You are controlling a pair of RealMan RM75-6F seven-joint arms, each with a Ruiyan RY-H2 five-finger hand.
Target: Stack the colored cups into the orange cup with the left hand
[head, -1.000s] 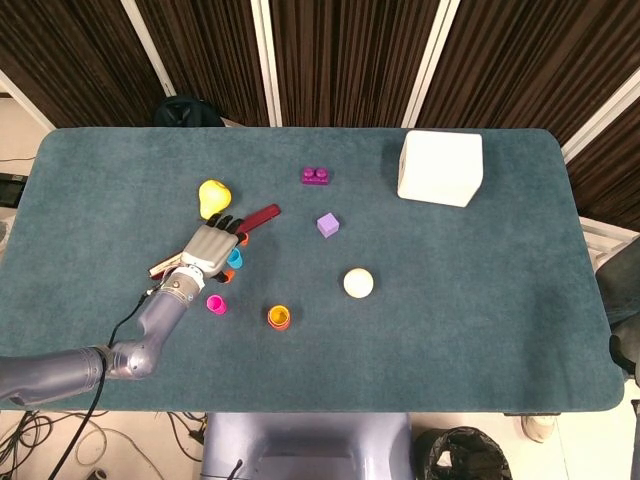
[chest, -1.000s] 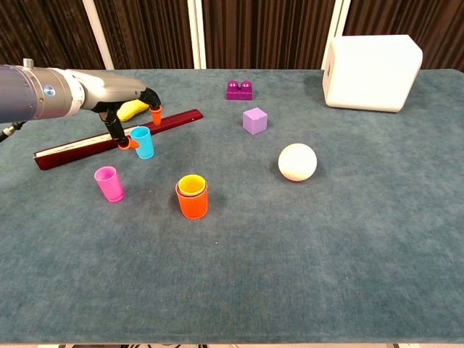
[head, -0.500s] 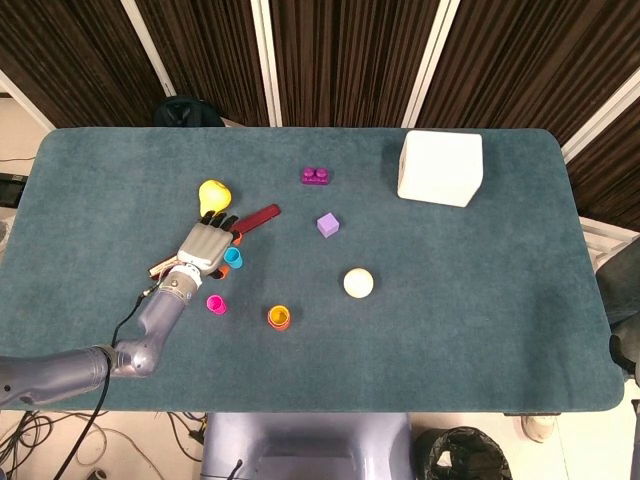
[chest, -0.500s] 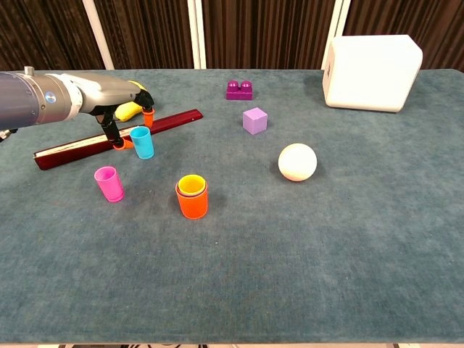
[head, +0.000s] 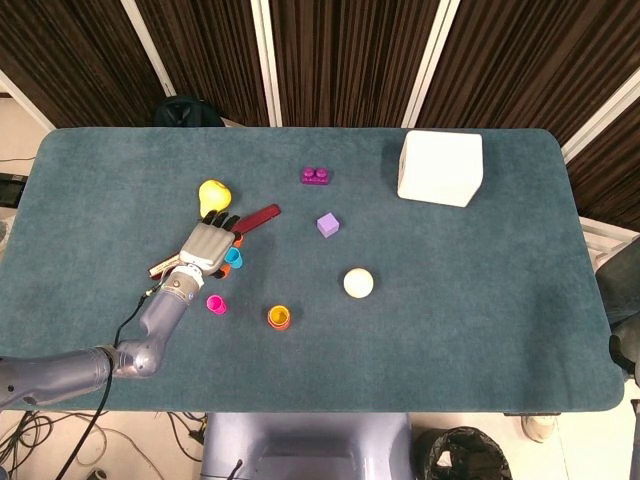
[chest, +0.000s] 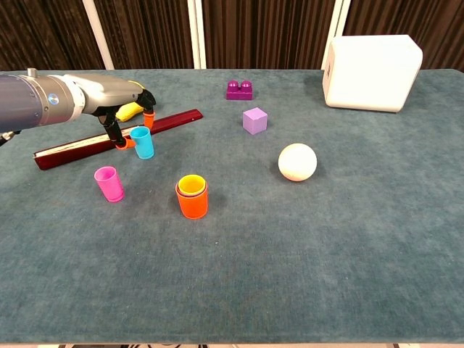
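The orange cup (chest: 192,200) (head: 279,318) stands near the table's front with a yellow cup nested inside it. A blue cup (chest: 143,142) (head: 233,257) stands upright behind it to the left, and a pink cup (chest: 109,183) (head: 215,304) stands alone further left. My left hand (chest: 122,110) (head: 207,246) hovers at the blue cup's left side. Its fingers are spread, with one orange fingertip (chest: 120,143) close beside the cup and another behind it. The hand holds nothing. My right hand shows in neither view.
A dark red bar (chest: 116,138) lies just behind the blue cup under my hand, with a yellow object (chest: 130,110) beyond it. A purple brick (chest: 239,90), purple cube (chest: 254,120), white ball (chest: 297,162) and white box (chest: 371,63) sit to the right.
My left hand has drawn back slightly to the left, so its near fingertip sits a little off the blue cup. The cups have not moved.
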